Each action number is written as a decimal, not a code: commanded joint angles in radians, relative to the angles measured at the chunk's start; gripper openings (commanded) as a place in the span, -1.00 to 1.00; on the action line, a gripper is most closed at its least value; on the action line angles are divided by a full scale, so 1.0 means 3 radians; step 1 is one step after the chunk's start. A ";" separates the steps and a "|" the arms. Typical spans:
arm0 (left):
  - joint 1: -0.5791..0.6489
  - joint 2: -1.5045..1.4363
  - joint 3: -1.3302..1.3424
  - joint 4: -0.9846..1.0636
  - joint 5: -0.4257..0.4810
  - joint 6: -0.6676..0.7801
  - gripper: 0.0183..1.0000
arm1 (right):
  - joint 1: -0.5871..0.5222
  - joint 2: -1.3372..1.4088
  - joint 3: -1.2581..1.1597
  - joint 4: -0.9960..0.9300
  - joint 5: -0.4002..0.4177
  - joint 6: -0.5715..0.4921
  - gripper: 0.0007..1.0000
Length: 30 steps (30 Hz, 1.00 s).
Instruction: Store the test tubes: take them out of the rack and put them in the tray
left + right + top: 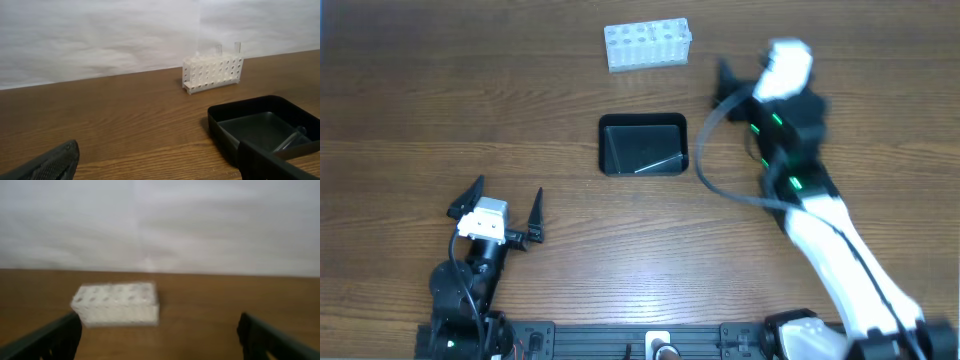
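Black right gripper (159,325), fingers spread wide and grasping nothing, is facing the white perforated plastic rack (116,304), which is standing ahead of it on the brown wooden desk (440,90), long side toward it. Two clear test tubes (218,49) are standing upright at one end of the rack. Black rectangular tray (642,122) is sitting nearer the bases, holding one lying tube (660,162). Left gripper (507,195), likewise released, is resting well apart from the rack, so the right arm is the nearer.

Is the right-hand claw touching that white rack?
Apart. The top view shows a strip of bare table between the right gripper and the rack.
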 commanded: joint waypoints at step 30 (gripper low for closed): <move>0.0020 -0.0027 -0.0015 -0.0004 0.0045 0.0043 1.00 | 0.0769 0.2907 0.3399 -0.1713 0.0865 0.0209 0.89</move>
